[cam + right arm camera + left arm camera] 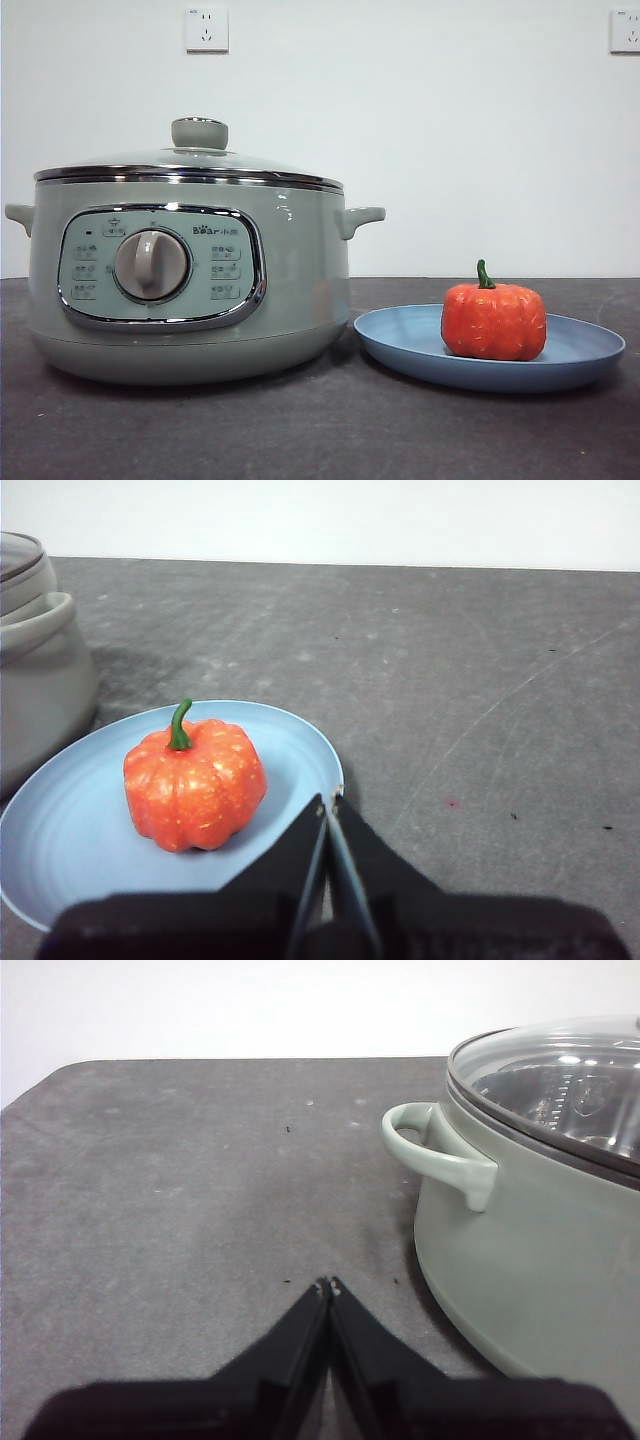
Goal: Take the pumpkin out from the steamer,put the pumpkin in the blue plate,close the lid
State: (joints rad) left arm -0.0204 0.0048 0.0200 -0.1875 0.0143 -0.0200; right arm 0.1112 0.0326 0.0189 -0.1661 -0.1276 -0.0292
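We judge the task complete: pumpkin [493,320] on blue plate [400,340], lid [190,160] seated on steamer [300,270] (both grippers' jaws together, empty).

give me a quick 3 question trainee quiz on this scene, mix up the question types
1. True or false: the pumpkin sits upright on the blue plate.
2. Multiple choice: where is the lid? A) flat on the table B) seated on the steamer C) held by a gripper
3. Fill in the blank: the fingers of the left gripper and of the right gripper are both ____.

Key
1. True; its green stem points up.
2. B; its chrome rim rests on the steamer's rim, knob on top.
3. Shut; each pair meets at the tips, holding nothing.
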